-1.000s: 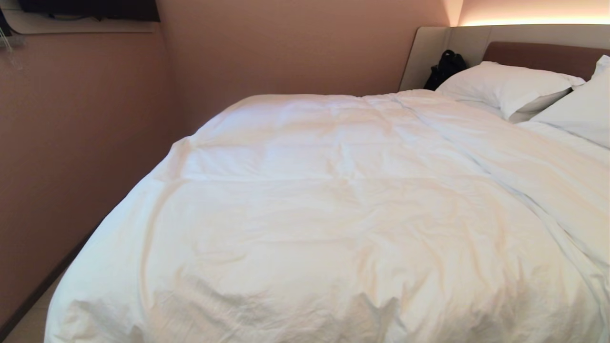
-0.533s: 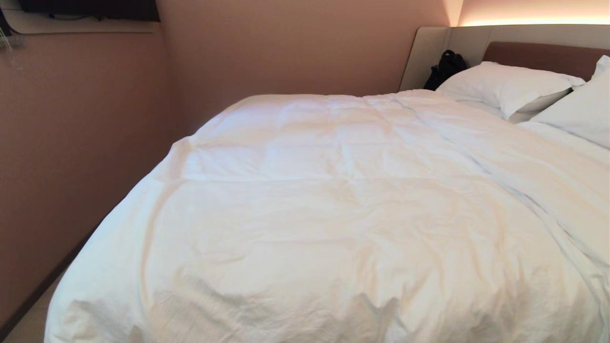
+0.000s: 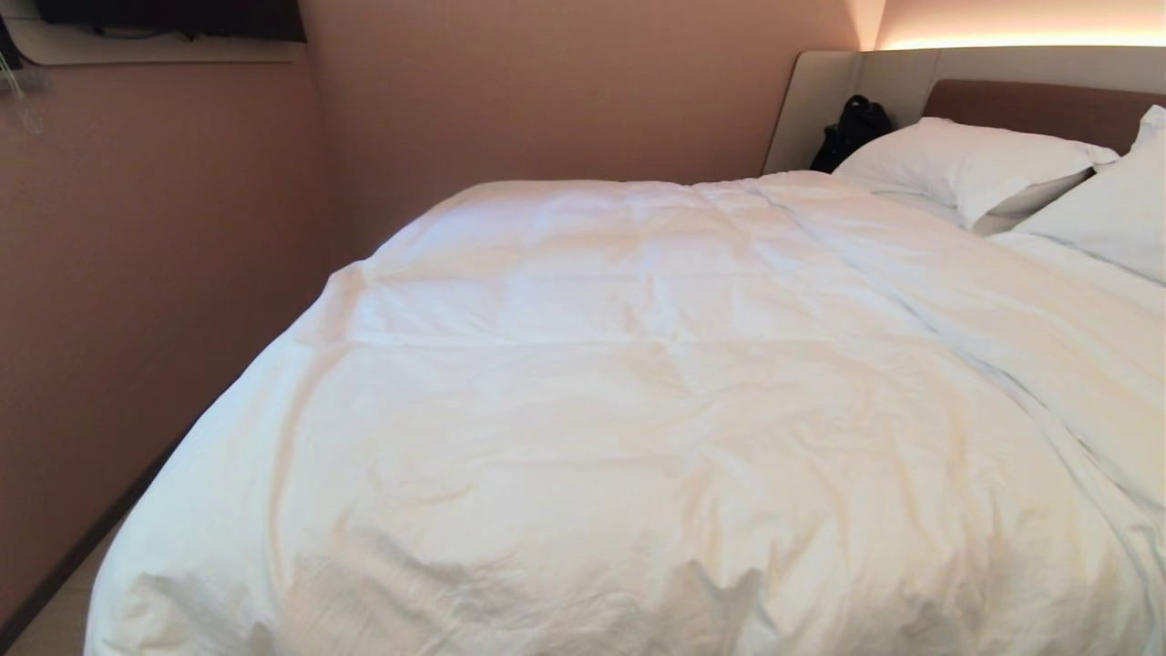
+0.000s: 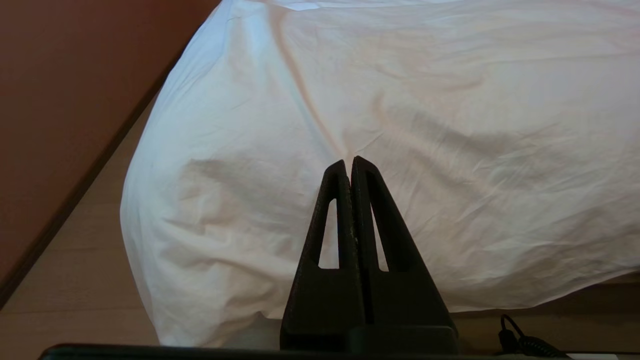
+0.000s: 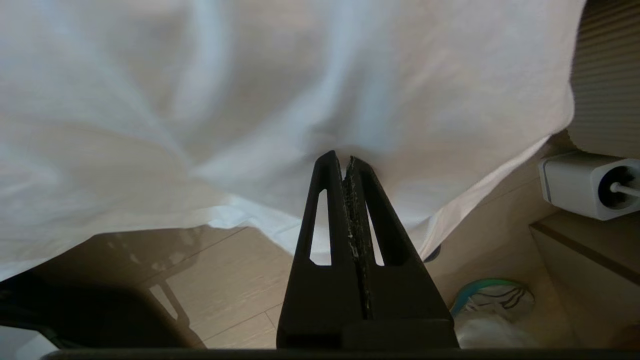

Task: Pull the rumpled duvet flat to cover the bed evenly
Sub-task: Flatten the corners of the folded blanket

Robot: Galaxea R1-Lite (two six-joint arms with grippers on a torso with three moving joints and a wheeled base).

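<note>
Finds the duvet [image 3: 638,410] spread over nearly the whole bed [image 3: 1038,114], reaching from the foot end up to just short of the pillows [image 3: 966,164] at the head end, and hanging over the bed's foot and its wall-side edge. Looks close to done, judging by that cover; leaves only shallow creases near the bed's foot and one long ridge running slantwise toward the head end on the side away from the wall [image 3: 547,91]. Sees neither arm from the head camera. Shows the left gripper [image 4: 350,161] clenched and empty, parked low off the bed's foot corner nearest the wall and pointing at the draped cloth without touching it, probably because that corner already hangs evenly. Shows the right gripper [image 5: 342,157] clenched too, tips right up against the duvet's hanging hem at the bed's other foot corner, above the floor [image 5: 240,270] and near a white box with a cable [image 5: 585,185]; shows no cloth visibly caught between the fingers. Suggests a position chosen for tugging that corner down and outward to draw out the ridge, which would call for parting the fingers first and pinching the hem. Notes a black bag [image 3: 852,128] beside the bed's head end, well apart from the work.
</note>
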